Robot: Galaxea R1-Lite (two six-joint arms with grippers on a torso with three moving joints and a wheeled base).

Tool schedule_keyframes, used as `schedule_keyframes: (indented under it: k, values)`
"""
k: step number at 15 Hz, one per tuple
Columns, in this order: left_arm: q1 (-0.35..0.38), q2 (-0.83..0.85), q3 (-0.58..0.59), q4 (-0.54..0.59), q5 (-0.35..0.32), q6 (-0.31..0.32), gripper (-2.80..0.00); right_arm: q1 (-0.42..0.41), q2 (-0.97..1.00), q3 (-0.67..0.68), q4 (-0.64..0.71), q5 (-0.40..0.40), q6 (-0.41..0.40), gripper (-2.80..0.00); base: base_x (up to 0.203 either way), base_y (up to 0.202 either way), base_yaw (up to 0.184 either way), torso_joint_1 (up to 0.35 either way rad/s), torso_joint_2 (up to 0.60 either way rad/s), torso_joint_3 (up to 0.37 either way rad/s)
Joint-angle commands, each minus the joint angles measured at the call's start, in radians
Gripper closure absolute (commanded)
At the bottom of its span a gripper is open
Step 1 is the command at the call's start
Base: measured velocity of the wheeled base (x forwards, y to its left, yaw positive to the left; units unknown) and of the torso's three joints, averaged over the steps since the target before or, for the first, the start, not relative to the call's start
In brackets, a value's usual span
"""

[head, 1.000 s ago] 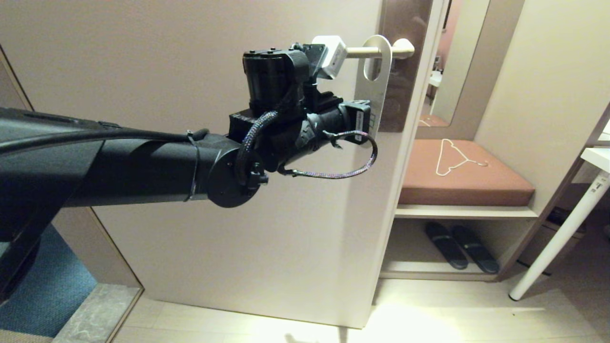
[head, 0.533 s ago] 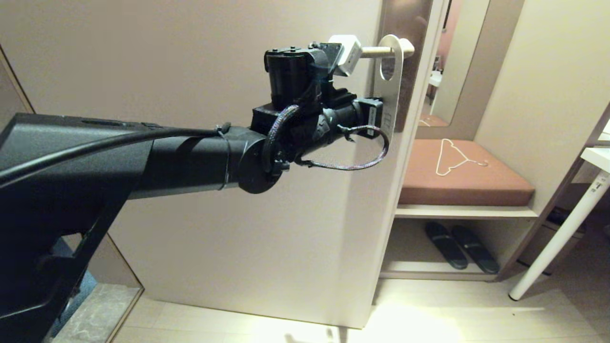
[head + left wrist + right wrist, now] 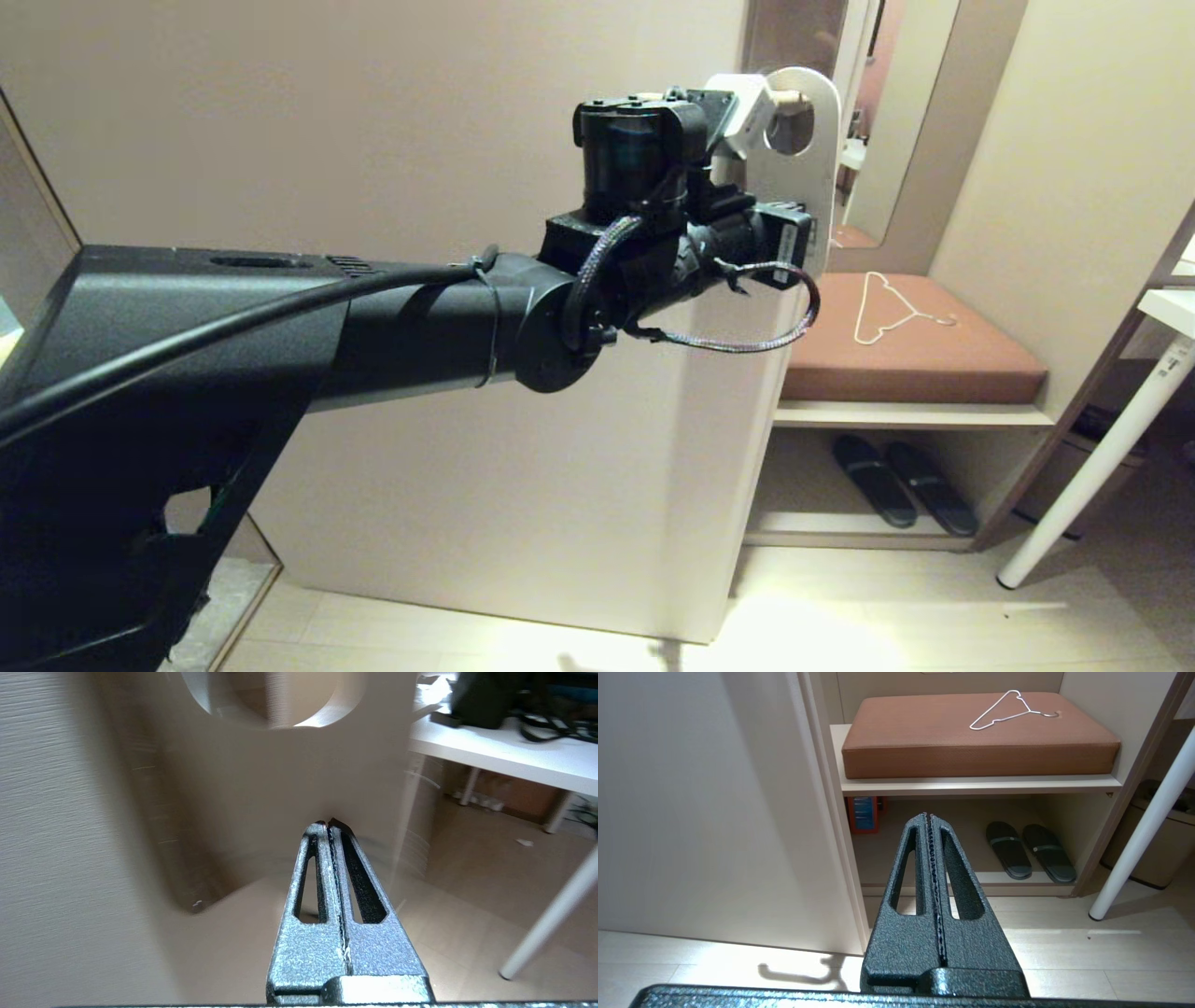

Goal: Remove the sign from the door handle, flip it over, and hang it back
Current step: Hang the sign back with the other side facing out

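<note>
The sign (image 3: 814,182) hangs by its oval hole on the door handle (image 3: 790,97), close to the brown backplate (image 3: 794,33). Its pale side faces my left arm, and no lettering is readable. My left gripper (image 3: 329,822) is shut, and its tips rest against the sign's flat face (image 3: 289,779) below the hole. In the head view the fingertips are hidden behind the left wrist (image 3: 672,233). My right gripper (image 3: 928,815) is shut and empty, held low and facing the shelf unit.
The beige door (image 3: 420,140) is behind the left arm. To its right is a brown cushioned bench (image 3: 906,355) with a white wire hanger (image 3: 887,308), and slippers (image 3: 901,485) lie below. A white table leg (image 3: 1092,467) stands at the right.
My left arm has moved right along the handle. The sign has slid with it to the backplate end and turned its face more toward the head view.
</note>
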Motion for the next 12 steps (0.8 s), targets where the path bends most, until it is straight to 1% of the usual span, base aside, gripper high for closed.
schedule_keyframes:
  k: [1, 3, 6, 10, 12]
  values:
    - [-0.021, -0.006, 0.000, -0.003, 0.000, 0.001, 0.00, 0.000, 0.000, 0.000, -0.001, 0.000, 0.000, 0.00, 0.000, 0.000, 0.000, 0.000, 0.00, 0.000]
    - [-0.032, -0.012, -0.002, -0.001, 0.000, 0.001, 0.00, 0.000, 0.000, 0.000, -0.001, 0.000, 0.000, 0.00, 0.000, 0.000, 0.000, 0.000, 0.00, 0.000]
    - [-0.026, -0.007, -0.015, 0.002, 0.000, 0.003, 0.00, 0.000, 0.000, 0.000, -0.001, 0.000, 0.000, 0.00, 0.000, 0.000, 0.000, 0.000, 0.00, 0.000]
    - [0.033, 0.021, -0.018, -0.002, -0.002, 0.003, 0.00, 0.000, 0.000, 0.000, -0.001, 0.000, 0.000, 0.00, 0.000, 0.000, 0.000, 0.000, 0.00, 0.000]
    - [0.046, 0.028, -0.020, -0.003, -0.008, 0.003, 0.00, 0.000, 0.000, 0.000, -0.001, 0.001, 0.000, 0.00, 0.000, 0.000, 0.000, 0.000, 0.00, 0.000]
